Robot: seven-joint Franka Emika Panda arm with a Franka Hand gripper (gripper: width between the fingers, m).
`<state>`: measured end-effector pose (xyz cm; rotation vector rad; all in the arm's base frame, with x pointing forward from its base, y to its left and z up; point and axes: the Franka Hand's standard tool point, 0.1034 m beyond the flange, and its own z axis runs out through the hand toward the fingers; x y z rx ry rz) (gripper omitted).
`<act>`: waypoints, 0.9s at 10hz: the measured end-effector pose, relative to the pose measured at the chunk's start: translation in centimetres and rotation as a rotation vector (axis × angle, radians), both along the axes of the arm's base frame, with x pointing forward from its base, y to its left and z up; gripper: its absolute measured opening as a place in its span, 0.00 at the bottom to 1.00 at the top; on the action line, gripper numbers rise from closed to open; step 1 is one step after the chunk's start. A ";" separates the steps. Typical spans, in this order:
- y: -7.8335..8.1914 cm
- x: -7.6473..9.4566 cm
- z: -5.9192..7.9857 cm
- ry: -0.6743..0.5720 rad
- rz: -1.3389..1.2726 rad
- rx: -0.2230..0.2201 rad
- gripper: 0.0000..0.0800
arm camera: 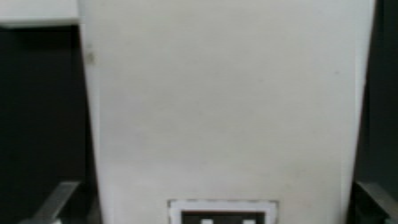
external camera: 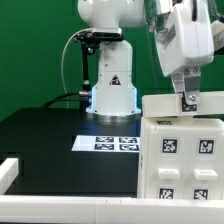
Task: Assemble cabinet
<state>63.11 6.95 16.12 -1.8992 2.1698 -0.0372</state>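
The gripper [external camera: 189, 100] sits at the cabinet's [external camera: 183, 155] top edge on the exterior view's right, its grip not discernible, with open black table [external camera: 45, 135] around the marker board [external camera: 108, 142].

The marker board [external camera: 108, 142] lies flat on the black table [external camera: 45, 135]; behind, seemingly a green backdrop [external camera: 35, 45]

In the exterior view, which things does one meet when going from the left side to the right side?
White rail at the table's edge → marker board → robot base with the warning triangle → pincer, directly above the cabinet at the exterior view's right.
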 end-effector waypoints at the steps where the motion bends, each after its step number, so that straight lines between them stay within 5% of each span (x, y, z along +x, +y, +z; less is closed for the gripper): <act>1: 0.1 0.0 0.0 0.010 -0.071 0.019 0.69; 5: 0.1 0.2 -0.1 0.010 -0.311 0.121 0.69; 8: 0.2 0.3 0.0 0.012 -0.363 0.136 0.69; 9: 0.2 0.3 -0.1 0.013 -0.363 0.135 0.78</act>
